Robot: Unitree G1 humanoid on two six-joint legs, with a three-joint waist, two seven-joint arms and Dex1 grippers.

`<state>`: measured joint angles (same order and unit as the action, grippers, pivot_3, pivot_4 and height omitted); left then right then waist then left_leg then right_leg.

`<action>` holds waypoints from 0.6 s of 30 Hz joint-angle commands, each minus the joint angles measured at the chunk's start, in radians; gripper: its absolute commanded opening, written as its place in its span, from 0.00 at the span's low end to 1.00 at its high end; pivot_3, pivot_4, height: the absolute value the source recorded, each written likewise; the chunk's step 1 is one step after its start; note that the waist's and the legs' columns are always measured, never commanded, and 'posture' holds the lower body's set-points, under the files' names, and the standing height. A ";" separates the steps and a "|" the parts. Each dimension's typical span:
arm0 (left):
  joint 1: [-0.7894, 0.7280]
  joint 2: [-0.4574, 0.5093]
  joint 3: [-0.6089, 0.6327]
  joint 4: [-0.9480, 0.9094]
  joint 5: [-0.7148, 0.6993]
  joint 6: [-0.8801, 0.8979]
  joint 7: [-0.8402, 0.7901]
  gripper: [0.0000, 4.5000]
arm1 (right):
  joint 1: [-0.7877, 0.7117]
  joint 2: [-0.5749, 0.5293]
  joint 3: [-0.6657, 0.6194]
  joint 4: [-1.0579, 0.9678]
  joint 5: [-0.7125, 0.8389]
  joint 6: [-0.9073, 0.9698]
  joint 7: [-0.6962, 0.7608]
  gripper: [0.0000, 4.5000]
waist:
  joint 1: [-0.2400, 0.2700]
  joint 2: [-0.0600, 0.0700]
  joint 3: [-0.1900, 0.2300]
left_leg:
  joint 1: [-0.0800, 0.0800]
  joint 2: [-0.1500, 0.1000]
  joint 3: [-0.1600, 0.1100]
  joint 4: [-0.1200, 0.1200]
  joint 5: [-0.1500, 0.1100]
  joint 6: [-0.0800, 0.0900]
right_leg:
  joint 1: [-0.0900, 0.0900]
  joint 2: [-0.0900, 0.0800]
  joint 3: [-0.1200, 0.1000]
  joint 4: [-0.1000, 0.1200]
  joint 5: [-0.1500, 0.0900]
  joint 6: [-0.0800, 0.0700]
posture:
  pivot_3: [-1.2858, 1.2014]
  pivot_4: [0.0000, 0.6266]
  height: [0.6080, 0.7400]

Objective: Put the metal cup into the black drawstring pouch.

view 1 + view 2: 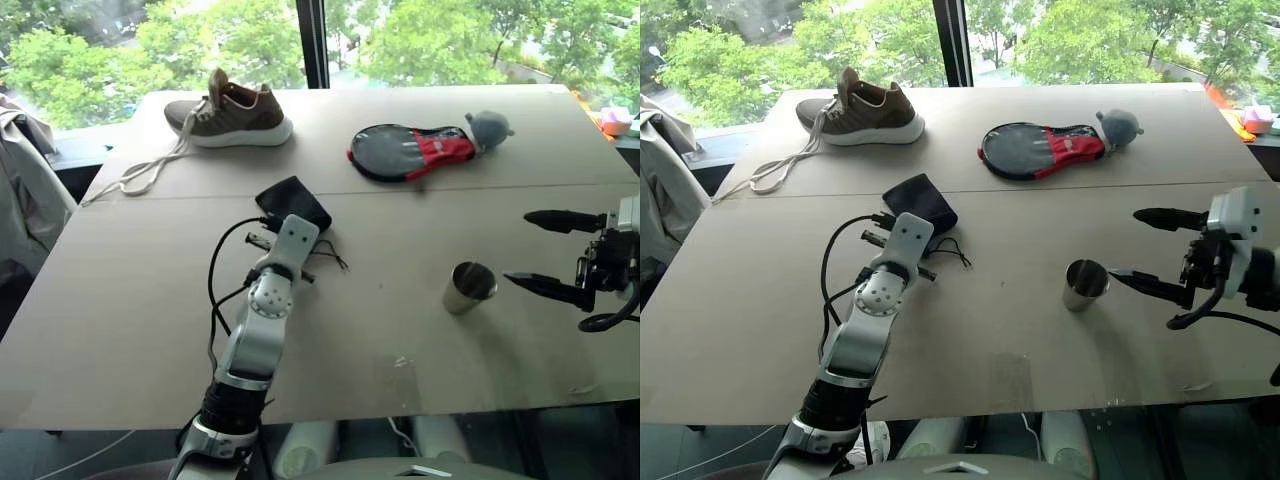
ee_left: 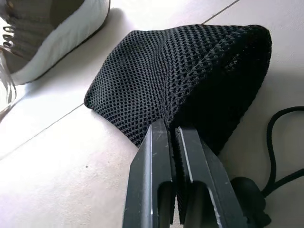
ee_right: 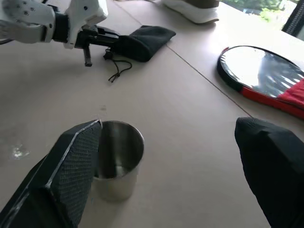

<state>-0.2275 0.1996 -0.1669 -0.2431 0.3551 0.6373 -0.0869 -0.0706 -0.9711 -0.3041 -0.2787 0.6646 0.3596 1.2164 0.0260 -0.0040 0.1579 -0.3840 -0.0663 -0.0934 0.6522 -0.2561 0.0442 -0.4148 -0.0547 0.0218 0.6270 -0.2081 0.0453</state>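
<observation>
The black drawstring pouch point(image 1: 297, 198) lies on the table's middle left, its cords point(image 1: 327, 256) trailing toward me. My left gripper point(image 2: 166, 127) is shut, its fingertips pinching the mesh fabric at the pouch's near end. The metal cup point(image 1: 468, 287), a small shiny tumbler, stands upright on the right half of the table. My right gripper point(image 1: 517, 248) hovers open just right of the cup, well above the table. In the right wrist view one finger point(image 3: 76, 161) sits close beside the cup point(image 3: 116, 159), and the other finger stands well apart from it.
A brown shoe point(image 1: 232, 115) with a long loose lace rests at the back left. A grey-and-red oval fabric item point(image 1: 415, 150) with a grey ball-like end lies at the back middle. The table's seam point(image 1: 450, 186) runs under the pouch. Windows stand beyond the far edge.
</observation>
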 commanded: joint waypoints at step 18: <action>0.063 0.020 0.135 -0.084 -0.170 -0.052 -0.087 0.00 | 0.004 -0.140 0.315 -0.116 -0.430 -0.134 -0.016 0.49 | 0.014 -0.002 0.001 | 0.000 0.000 0.003 0.002 0.000 -0.001 | 0.000 0.000 0.000 -0.001 0.000 0.001 | 0.52 0.24 1.00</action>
<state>-0.1528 0.2236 -0.0686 -0.2857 0.2124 0.5864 -0.1683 -0.0657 -1.1124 0.0274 -0.4024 0.2416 0.2545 1.1965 0.0398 -0.0059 0.1588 -0.3836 -0.0662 -0.0907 0.6540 -0.2559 0.0438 -0.4147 -0.0546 0.0212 0.6263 -0.2079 0.0460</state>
